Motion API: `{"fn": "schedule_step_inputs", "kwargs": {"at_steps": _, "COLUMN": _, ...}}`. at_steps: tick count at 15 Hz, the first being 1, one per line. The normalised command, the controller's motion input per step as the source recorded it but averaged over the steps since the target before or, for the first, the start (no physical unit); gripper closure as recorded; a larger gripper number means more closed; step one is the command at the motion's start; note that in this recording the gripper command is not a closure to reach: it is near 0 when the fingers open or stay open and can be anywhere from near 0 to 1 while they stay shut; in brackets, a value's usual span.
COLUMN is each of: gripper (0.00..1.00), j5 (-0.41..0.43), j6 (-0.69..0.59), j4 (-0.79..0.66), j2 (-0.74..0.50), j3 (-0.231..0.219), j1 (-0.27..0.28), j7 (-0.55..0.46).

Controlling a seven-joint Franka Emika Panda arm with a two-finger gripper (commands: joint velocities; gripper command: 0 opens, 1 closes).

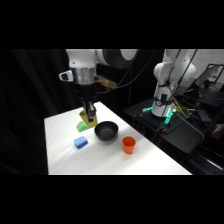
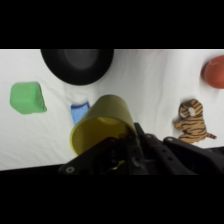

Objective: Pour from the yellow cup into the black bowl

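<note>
My gripper is shut on the yellow cup and holds it above the table, just left of the black bowl. In the wrist view the yellow cup is tilted, its open mouth facing the camera, and my gripper grips it at the rim. The inside of the cup looks empty. The black bowl stands apart from the cup at the top of that view, its dark inside showing.
An orange cup stands right of the bowl on the white table. A green block and a blue block lie near the cup. A striped tiger toy lies aside. Dark equipment stands beyond the table's right edge.
</note>
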Motion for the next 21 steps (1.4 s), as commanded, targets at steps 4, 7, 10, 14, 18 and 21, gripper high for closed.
{"fn": "schedule_step_inputs", "kwargs": {"at_steps": 4, "gripper": 0.15, "j5": 0.790, "j6": -0.14, "j4": -0.40, "j2": -0.34, "j3": 0.120, "j1": -0.313, "j7": -0.94}}
{"fn": "schedule_step_inputs", "kwargs": {"at_steps": 7, "gripper": 0.15, "j5": 0.589, "j6": -0.37, "j4": -0.23, "j2": -0.22, "j3": -0.010, "j1": -0.261, "j7": -0.76}}
{"fn": "schedule_step_inputs", "kwargs": {"at_steps": 10, "gripper": 0.15, "j5": 0.482, "j6": -0.55, "j4": -0.05, "j2": -0.05, "j3": -0.067, "j1": -0.224, "j7": -0.67}}
{"fn": "schedule_step_inputs", "kwargs": {"at_steps": 14, "gripper": 0.15, "j5": 0.401, "j6": -0.63, "j4": 0.17, "j2": 0.23, "j3": -0.083, "j1": -0.178, "j7": -0.60}}
{"fn": "schedule_step_inputs", "kwargs": {"at_steps": 18, "gripper": 0.15, "j5": 0.293, "j6": -0.65, "j4": 0.42, "j2": 0.49, "j3": -0.052, "j1": -0.142, "j7": -0.35}}
{"fn": "schedule_step_inputs", "kwargs": {"at_steps": 21, "gripper": 0.15, "j5": 0.187, "j6": -0.57, "j4": 0.57, "j2": 0.58, "j3": -0.013, "j1": -0.120, "j7": -0.12}}
